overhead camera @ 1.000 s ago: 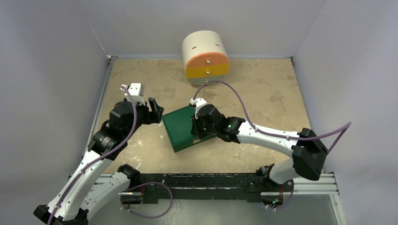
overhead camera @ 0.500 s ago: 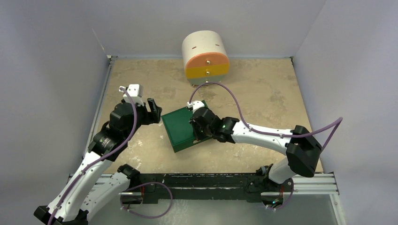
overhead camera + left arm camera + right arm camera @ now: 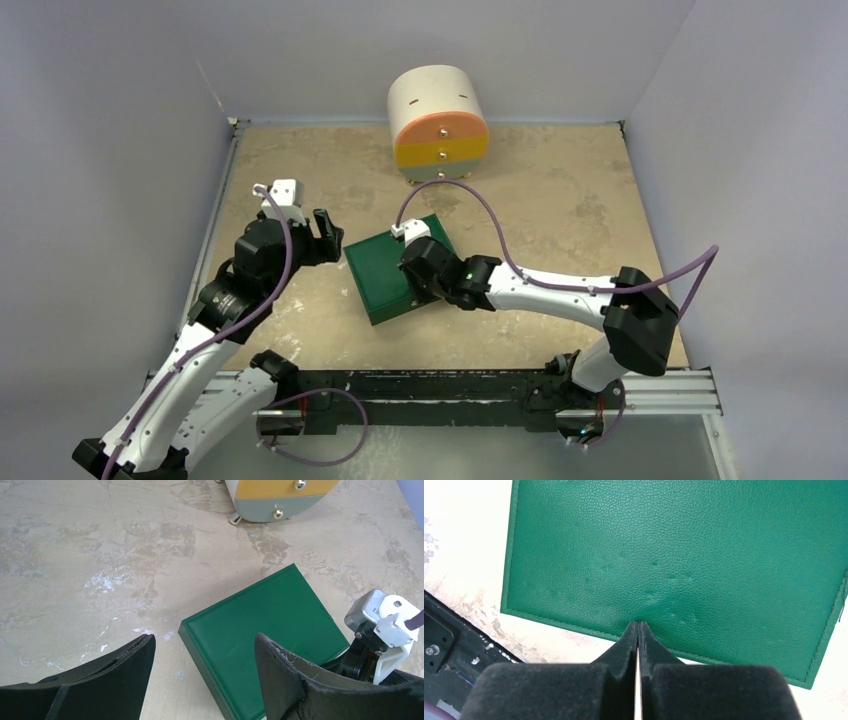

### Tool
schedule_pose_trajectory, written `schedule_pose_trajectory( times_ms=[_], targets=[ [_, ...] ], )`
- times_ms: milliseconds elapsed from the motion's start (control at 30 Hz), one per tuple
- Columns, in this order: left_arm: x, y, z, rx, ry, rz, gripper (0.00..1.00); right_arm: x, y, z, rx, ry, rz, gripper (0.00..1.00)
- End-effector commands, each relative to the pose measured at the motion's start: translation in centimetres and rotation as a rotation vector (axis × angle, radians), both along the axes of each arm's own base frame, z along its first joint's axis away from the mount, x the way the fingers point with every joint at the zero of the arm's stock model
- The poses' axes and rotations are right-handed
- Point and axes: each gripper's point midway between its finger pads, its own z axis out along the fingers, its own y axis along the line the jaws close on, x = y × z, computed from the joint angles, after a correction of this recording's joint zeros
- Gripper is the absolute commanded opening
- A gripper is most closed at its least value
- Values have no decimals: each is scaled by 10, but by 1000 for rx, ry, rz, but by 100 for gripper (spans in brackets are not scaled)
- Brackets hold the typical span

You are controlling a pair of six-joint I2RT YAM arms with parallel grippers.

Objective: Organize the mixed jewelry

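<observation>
Where the mixed jewelry is: none shows in any view; it cannot be told whether it lies inside the shut green box [image 3: 385,275] or elsewhere.
Green box: lid down, lying askew at the middle of the marbled table [image 3: 570,200], between the two arms.
Right gripper [image 3: 638,625]: fingers pressed together into a thin wedge, tips at the near-right edge of the lid over its stitched seam, likely pressing down on the lid to shut it.
Left gripper [image 3: 204,639]: jaws spread wide and empty, hanging just left of the box's left corner, seemingly ready to steady it.
Drawer cabinet [image 3: 440,125]: rounded, with orange, yellow and grey drawers shut, at the far edge, well apart from the box.
Step in hand: closing the box, by the look of it.
</observation>
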Motion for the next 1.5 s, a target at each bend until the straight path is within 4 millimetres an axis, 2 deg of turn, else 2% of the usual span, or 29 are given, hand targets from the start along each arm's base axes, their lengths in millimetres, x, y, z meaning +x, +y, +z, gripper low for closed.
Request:
schedule_pose_trajectory(
  times_ms=[0,167,333,500,633,733,833,1000,1167,1233,1267,1300,1467],
  targets=[
    [7,1,8,-3,-41,13,72,-18,-13,-32,-113,66,10,0],
    [6,0,7,-11,-36,10,72,-16,-9,-15,-53,40,-4,0],
    [2,-8,4,-81,-15,2,72,-11,-2,27,66,-20,-8,0],
    [4,-2,-22,-123,88,106,71,1,-16,69,156,-141,-81,2],
    [0,-2,-47,-161,190,163,71,6,-37,88,203,-215,-143,16],
    [-4,-15,-66,-244,256,159,70,8,-51,91,206,-243,-189,32],
    [-6,-28,-86,-300,317,137,70,7,-58,91,210,-245,-213,44],
    [-3,-30,-112,-270,383,164,71,3,-60,81,209,-218,-217,59],
    [2,-54,-133,-343,423,91,72,0,-61,72,202,-192,-220,74],
    [2,-59,-143,-352,444,82,72,-1,-62,72,206,-186,-225,84],
    [3,-60,-147,-351,454,79,72,-2,-64,72,208,-185,-231,95],
    [3,-62,-150,-348,462,76,72,-2,-66,72,210,-184,-236,98],
    [7,-68,-162,-351,483,62,72,-6,-74,71,238,-186,-255,99]
  ],
)
